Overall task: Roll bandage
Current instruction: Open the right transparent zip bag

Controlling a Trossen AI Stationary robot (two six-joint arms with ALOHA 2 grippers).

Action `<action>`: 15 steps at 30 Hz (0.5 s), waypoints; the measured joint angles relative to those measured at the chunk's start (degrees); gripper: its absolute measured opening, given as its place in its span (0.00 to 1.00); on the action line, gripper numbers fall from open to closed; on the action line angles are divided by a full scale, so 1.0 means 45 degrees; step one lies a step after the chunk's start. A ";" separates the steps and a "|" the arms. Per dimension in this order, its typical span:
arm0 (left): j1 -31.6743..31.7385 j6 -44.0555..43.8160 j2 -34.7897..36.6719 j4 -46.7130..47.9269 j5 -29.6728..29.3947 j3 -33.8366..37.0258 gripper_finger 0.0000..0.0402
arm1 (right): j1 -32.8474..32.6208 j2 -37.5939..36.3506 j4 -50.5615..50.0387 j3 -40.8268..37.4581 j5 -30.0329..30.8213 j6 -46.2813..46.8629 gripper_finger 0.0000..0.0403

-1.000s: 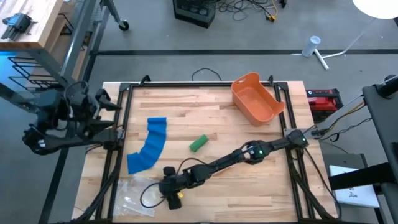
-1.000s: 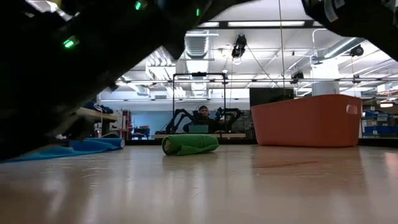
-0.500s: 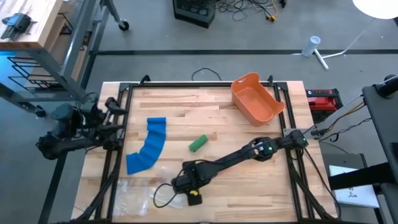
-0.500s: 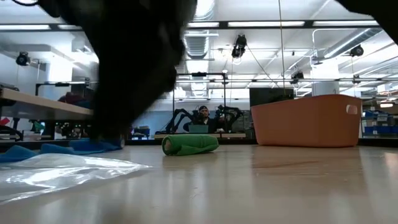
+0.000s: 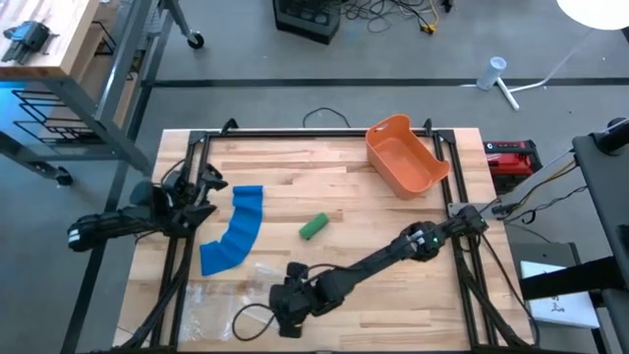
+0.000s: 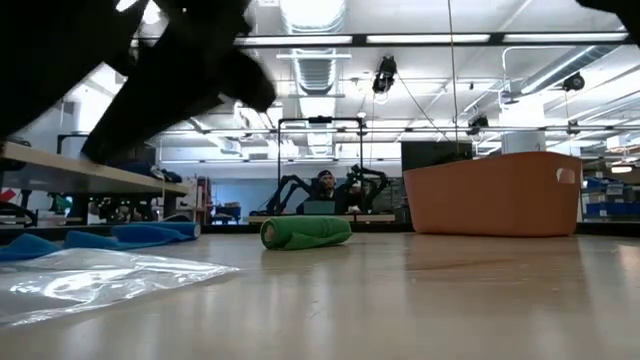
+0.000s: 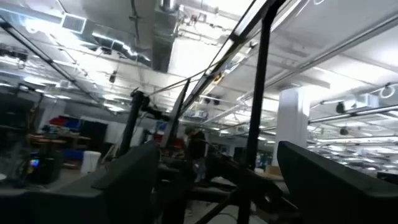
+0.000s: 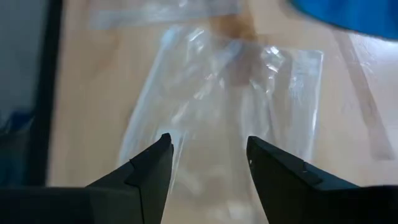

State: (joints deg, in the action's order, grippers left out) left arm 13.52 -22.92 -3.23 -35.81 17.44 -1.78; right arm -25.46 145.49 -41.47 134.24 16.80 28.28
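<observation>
Right gripper (image 5: 282, 307), fingers parted and empty, hovers at six o'clock over the clear plastic bag (image 8: 230, 106). Left gripper (image 5: 201, 185), fingers spread empty, sits at nine o'clock beside the blue bandage (image 5: 236, 228).

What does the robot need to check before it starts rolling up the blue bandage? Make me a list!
1. Blue bandage lies flat and unrolled on the table, nothing on top: ok.
2. Left gripper is open and sits at the table's left edge beside the bandage, not touching it: ok.
3. Right gripper is open and empty, over the clear plastic bag, not the bandage: not ok for rolling.
4. Green roll lies apart from the bandage, out of the way: ok.
5. Orange bin stands at the far right, clear of both arms: ok.
6. Whether the plastic bag overlaps the bandage's near end: cannot tell.
</observation>
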 joint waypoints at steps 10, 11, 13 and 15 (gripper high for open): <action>-0.0015 -0.0313 -0.0177 0.1666 0.0016 0.0237 0.80 | 0.0084 0.1178 0.0444 -0.0073 -0.0568 0.0879 0.49; -0.0015 -0.0361 -0.0199 0.2141 0.0012 0.0247 0.80 | 0.0078 0.1194 0.0226 -0.0079 -0.0588 0.1061 0.49; -0.0015 -0.0491 -0.0343 0.2747 0.0012 0.0252 0.80 | 0.0065 0.1127 -0.0582 -0.0126 -0.0923 0.1407 0.49; -0.0015 -0.0900 -0.0570 0.3159 0.0012 0.0251 0.80 | -0.0004 0.1102 -0.0956 -0.0157 -0.0900 0.1606 0.49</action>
State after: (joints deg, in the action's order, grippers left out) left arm 13.45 -26.97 -5.79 -21.60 17.50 -0.65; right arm -25.48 150.45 -45.77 133.53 12.75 35.51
